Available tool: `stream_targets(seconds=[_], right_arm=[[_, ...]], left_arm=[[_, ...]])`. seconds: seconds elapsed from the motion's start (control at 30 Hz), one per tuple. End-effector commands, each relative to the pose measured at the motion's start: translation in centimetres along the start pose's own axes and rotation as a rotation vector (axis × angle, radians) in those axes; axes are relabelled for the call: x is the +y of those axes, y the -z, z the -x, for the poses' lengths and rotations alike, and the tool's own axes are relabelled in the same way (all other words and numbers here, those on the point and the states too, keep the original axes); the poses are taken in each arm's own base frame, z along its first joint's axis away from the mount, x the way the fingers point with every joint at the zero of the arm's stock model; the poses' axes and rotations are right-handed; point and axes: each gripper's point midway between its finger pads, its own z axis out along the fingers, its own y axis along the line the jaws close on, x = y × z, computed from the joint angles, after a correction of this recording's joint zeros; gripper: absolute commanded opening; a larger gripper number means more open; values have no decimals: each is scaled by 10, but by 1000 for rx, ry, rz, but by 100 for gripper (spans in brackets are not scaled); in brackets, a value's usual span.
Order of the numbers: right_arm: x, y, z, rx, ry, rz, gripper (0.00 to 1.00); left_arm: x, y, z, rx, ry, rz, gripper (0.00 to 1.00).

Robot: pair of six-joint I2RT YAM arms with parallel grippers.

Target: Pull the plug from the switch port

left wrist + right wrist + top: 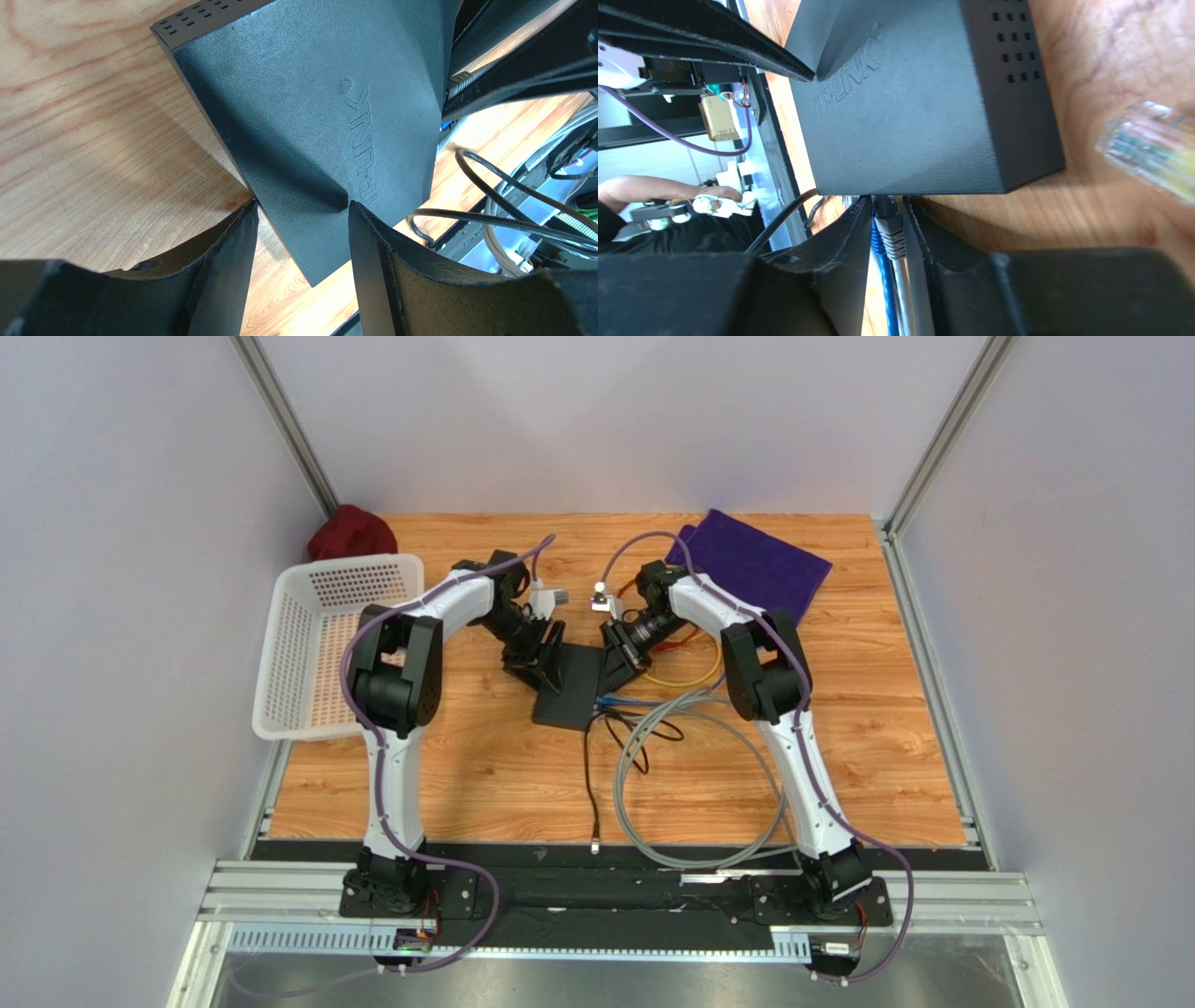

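The switch (568, 693) is a flat black box lying mid-table; it also shows in the left wrist view (316, 105) and the right wrist view (913, 105). My left gripper (537, 653) is open at the switch's left corner. In its wrist view (302, 206), one fingertip (354, 210) rests on the top and the other sits at the side edge. My right gripper (619, 653) is at the port side. In its wrist view (889, 210), it is shut on the grey plug (889, 227), which sits in the port. A blue cable (878, 280) lies squeezed beside the plug.
A white mesh basket (337, 637) stands at the left, with a red cloth (348, 532) behind it. A purple cloth (751, 560) lies at the back right. A grey cable loop (701, 805), a yellow cable (690, 675) and a loose clear plug (1151, 147) lie right of the switch.
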Motion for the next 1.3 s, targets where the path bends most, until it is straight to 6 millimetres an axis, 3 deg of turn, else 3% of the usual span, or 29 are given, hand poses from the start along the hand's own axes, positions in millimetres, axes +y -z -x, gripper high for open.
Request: stream_targets(seconds=[0.0,0.5,0.77,1.17,1.27], right_arm=[[-40,-21,-7,36,8,-84,26],[-44,-20,-9,56,14,-155,0],[-50,-7,-37,117,-19,-211,0],[-54,-2,-31,93,-29,-258,0],[-53,0,-38,114,-36,-259,0]], left_arm=[[13,-21,-22,93,3,25,60],[12,-22,-21,98,-12,31,60],[15,-23,-16,96,-31,51,60],[11,-25,-16,101,-50,43,57],[11,-26,-16,103,-58,46,57]])
